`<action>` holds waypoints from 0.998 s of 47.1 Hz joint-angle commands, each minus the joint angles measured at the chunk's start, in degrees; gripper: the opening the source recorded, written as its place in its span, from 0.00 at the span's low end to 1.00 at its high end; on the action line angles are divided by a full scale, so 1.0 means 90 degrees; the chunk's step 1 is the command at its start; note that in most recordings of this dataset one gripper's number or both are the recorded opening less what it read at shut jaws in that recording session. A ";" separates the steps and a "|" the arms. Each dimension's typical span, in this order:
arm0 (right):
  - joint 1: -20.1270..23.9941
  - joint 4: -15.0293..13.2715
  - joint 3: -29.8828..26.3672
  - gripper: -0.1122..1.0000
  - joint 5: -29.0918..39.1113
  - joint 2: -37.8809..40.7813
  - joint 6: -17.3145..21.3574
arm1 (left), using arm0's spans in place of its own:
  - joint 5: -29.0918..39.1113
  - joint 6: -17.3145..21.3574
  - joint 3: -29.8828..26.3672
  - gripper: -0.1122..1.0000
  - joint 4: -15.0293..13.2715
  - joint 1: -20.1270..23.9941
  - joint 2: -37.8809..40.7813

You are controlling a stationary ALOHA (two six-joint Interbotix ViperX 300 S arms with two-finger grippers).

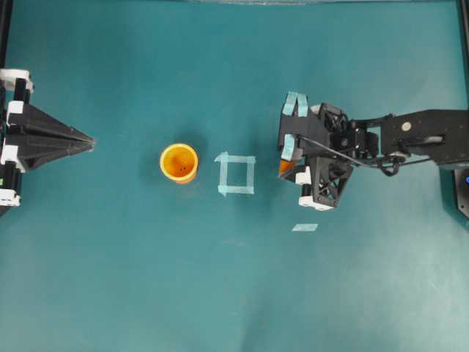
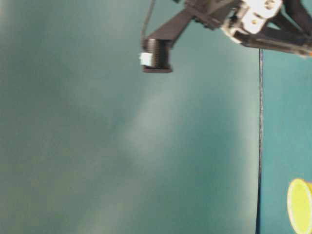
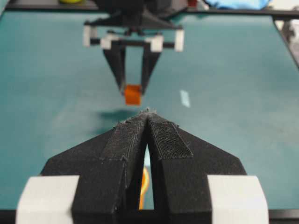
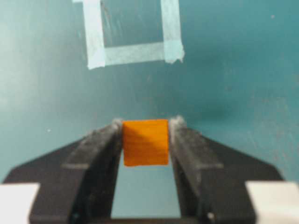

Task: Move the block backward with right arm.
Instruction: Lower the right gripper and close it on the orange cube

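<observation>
The block [image 4: 145, 142], a small orange cube, is clamped between the two black fingertips of my right gripper [image 4: 145, 125]. In the overhead view the block [image 1: 286, 168] is only an orange sliver under the right gripper [image 1: 283, 166], just right of the tape square [image 1: 236, 174]. In the left wrist view the right gripper [image 3: 133, 88] holds the block [image 3: 132, 94] a little above its shadow on the table. My left gripper [image 1: 92, 141] is shut and empty at the far left, its tips together [image 3: 148, 112].
A round yellow-orange cup [image 1: 179, 162] stands left of the tape square, between the two grippers; it also shows in the table-level view [image 2: 300, 204]. A short pale tape strip [image 1: 305, 227] lies on the teal table in front of the right gripper.
</observation>
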 commanded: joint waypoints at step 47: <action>-0.0215 0.0020 -0.0781 0.46 0.1201 -0.0918 0.0068 | -0.0020 0.0000 -0.0234 0.10 0.0020 0.0010 0.0020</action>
